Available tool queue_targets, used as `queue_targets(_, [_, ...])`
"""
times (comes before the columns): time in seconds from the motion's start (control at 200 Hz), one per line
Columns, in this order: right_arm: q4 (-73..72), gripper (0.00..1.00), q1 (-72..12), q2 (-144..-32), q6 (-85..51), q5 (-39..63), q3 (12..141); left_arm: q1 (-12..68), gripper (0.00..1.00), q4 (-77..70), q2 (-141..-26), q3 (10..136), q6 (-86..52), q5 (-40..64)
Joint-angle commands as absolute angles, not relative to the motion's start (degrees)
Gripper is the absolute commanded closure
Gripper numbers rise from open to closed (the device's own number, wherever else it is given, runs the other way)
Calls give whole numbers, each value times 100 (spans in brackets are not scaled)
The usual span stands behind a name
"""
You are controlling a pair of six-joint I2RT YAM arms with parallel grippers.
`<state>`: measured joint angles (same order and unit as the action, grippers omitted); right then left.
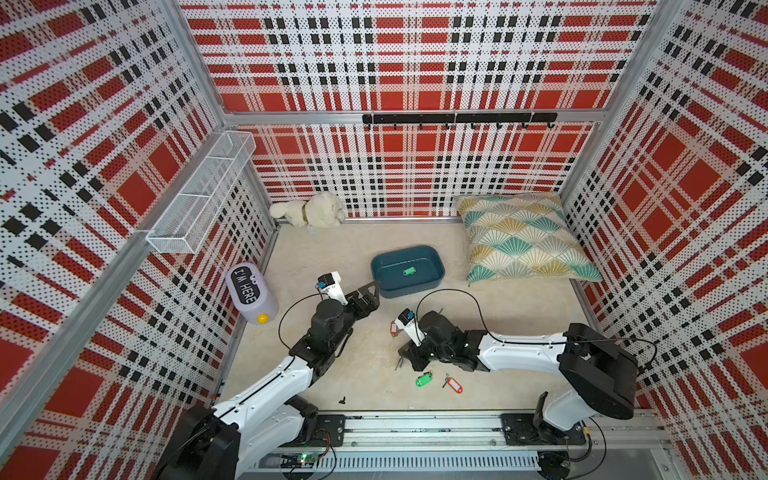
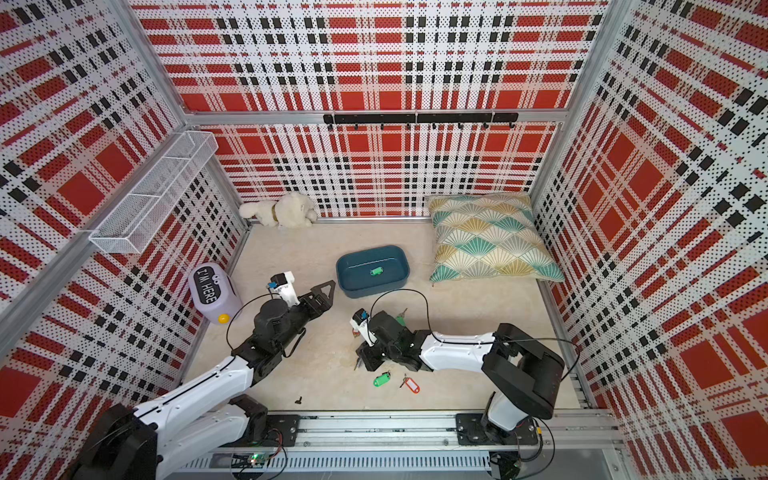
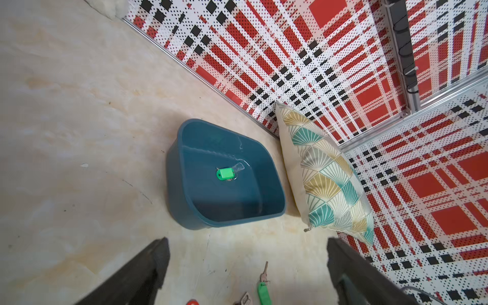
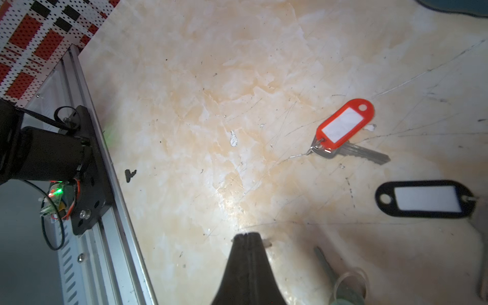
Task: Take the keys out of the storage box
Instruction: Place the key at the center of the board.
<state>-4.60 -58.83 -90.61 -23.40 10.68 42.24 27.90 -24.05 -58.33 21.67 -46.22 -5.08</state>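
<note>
Top views, both, listed from the near edge of the desk outward.

No. 1 – two of the keys, loose on the desk close to the near edge, right of middle, side by side but apart: green-tagged key and red-tagged key.

No. 2 – right hand: fingers nearly shut, most likely holding something thin between them. Tip low over bare desk, just beyond No. 1.

No. 3 – second red-tagged key, on the desk just past the right wrist. The right wrist view shows a red tag with a white label and its metal key lying flat, probably this same one. A black-tagged key lies near it, not touching.

No. 4 – second green-tagged key, on the desk, partly hidden behind the right arm.

No. 5 – left hand: fingers spread wide, empty, pointing at the storage box and short of it.

No. 6 – storage box: dark teal tub, upright, middle of the desk. Contents: boxed key, green tag, lying about the centre of the box bottom.

No. 7 – lavender container lettered "I'M HERE", at the left edge.

No. 8 – white plush toy, far left corner; fan-patterned cushion, far right corner.
</note>
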Motion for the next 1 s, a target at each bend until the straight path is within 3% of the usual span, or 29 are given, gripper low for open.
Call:
queue_targets(0.0, [-414, 100, -5902, -9265, -2304, 791, 4239, 2878, 1, -2558, -5989, 2454, -4448, -650])
queue_targets(0.13, [-304, 100, -5903, -9378, -2234, 713, 4349, 2915, 1, -2540, -6116, 2525, -4421, -690])
queue_targets(0.246, [-240, 93, -5892, -9322, -2197, 501, 4381, 2911, 1, -2497, -6130, 2521, -4386, -783])
queue_targets(0.466, [-104, 66, -5893, -9305, -2057, 431, 4535, 2848, 1, -2227, -6074, 2584, -4213, -1001])
queue_targets(0.576, [111, 61, -5887, -9095, -1948, 219, 4630, 2796, 1, -2078, -5982, 2600, -4128, -1082])
queue_targets(0.666, [345, 44, -5832, -8698, -1808, -235, 4794, 2749, 1, -1978, -5903, 2576, -4058, -1161])
queue_targets(0.777, [653, 30, -5457, -8486, -1684, -480, 5215, 2680, 1, -1866, -5837, 2571, -4009, -1204])
queue_targets(0.997, [1056, 23, -4306, -8897, -1704, -481, 6006, 2530, 1, -1811, -5881, 2601, -3975, -1086])
